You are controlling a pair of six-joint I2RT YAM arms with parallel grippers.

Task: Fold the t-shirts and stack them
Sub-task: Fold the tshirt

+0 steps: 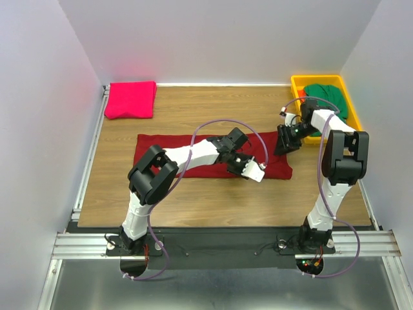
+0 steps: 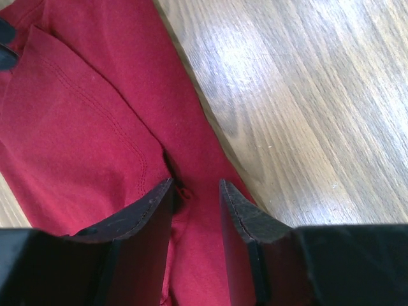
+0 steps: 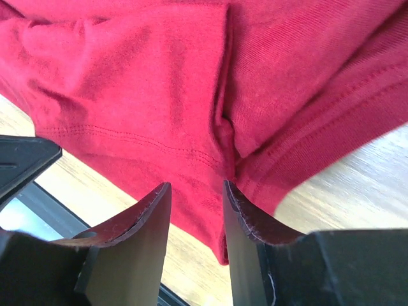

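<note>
Step in hand: judged to be the crosswise fold of the maroon t-shirt (image 1: pixel 164 143). It lies as a long, narrow band across the middle of the bench (image 1: pixel 213 200), and both tools are at its right end.
Left tool (image 2: pixel 196 183): low over the band's near edge, with bare wood just beside it. Its fingers (image 2: pixel 153 204) stand part-way apart with maroon cloth in the gap. I cannot tell whether it is pinching.
Right tool (image 3: pixel 196 185): at the band's far right corner. Its jaws are likewise part-spread, and a hemmed edge runs down between them. I cannot tell whether it has a grip.
Next move calls for: a firm hold on both corners, then an even lift, carrying the right end over towards the left with the edges kept matched.
Pink t-shirt (image 1: pixel 130 99): folded, at the far left corner.
Green t-shirt (image 1: pixel 326 95): bunched in the yellow bin (image 1: pixel 298 80), far right, not yet folded.
Writing: no brand, label or text can be read.
</note>
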